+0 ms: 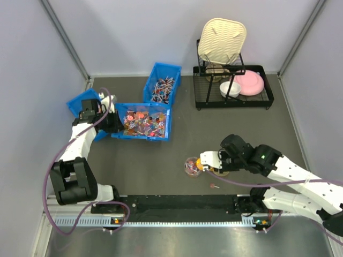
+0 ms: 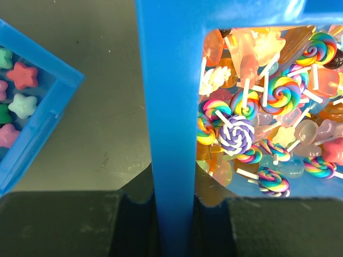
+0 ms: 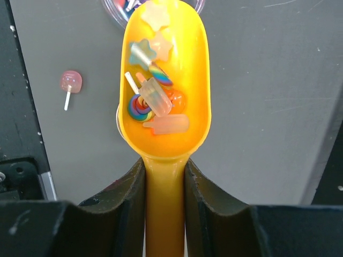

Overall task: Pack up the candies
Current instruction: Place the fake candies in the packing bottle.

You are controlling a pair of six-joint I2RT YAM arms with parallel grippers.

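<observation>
The candies fill the middle blue bin; in the left wrist view they show as lollipops and unwrapped sweets. My left gripper is shut on that bin's left wall, its jaws clamping the wall from both sides. My right gripper is shut on the handle of a yellow scoop, which holds several candies. The scoop's tip reaches over a small clear cup with candies in it; the cup's rim shows at the top of the right wrist view.
One pink lollipop lies loose on the table by the cup; it also shows in the right wrist view. A blue bin of stick sweets and a bin of pastel sweets flank the middle bin. A black dish rack stands at the back right.
</observation>
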